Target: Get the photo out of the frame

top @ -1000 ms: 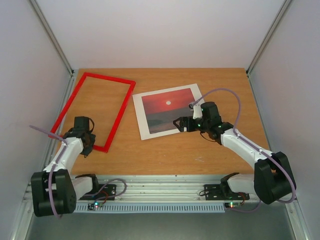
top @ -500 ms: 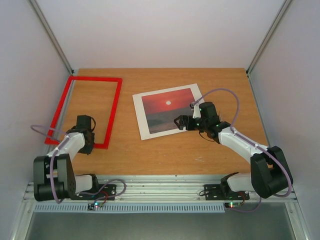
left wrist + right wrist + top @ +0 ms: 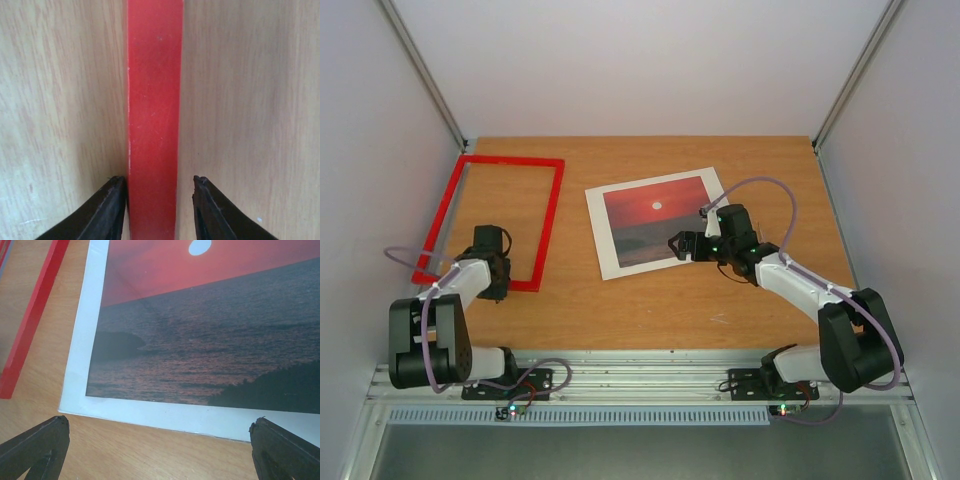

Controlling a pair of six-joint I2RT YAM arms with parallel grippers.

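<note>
Left tool point(image 3: 159, 181): narrowly parted astride frame point(image 3: 550, 215) rail, not clamping. Right tool point(image 3: 159, 424): wide, empty, right of frame at photo point(image 3: 655, 220) edge. Photo out, flat on desk point(image 3: 650, 310); removal judged complete.

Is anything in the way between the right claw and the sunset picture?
No, nothing visible. The right gripper hangs open just at the near white edge of the photo. The red frame lies off to the left, apart from it.
</note>
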